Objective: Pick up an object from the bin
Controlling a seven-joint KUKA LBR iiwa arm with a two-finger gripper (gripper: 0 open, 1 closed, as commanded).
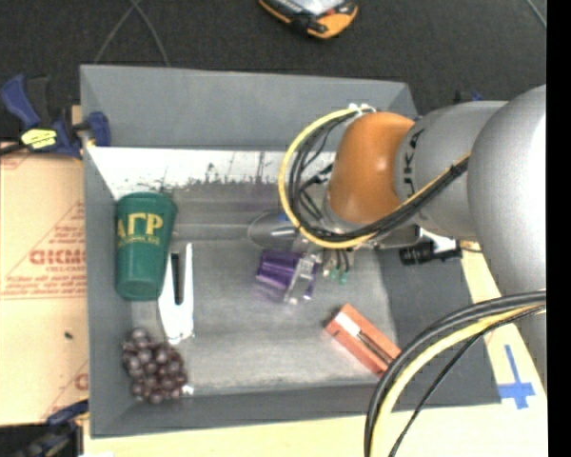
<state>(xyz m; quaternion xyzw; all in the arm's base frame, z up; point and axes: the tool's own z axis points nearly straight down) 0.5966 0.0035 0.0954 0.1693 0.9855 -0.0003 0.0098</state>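
Observation:
A small purple and clear plastic object [280, 273] lies in the middle of the bin. My gripper [319, 253] hangs low right next to it, at its upper right, mostly hidden beneath the arm's orange cover and cables. An orange and pink flat box [360, 339] lies at an angle below and to the right of the gripper.
A green cup with yellow Greek letters [144, 244] lies by the left wall. Beside it lies a white tool with a black strip [177, 299]. Dark purple grapes [153, 365] fill the near left corner. The arm covers the bin's right side.

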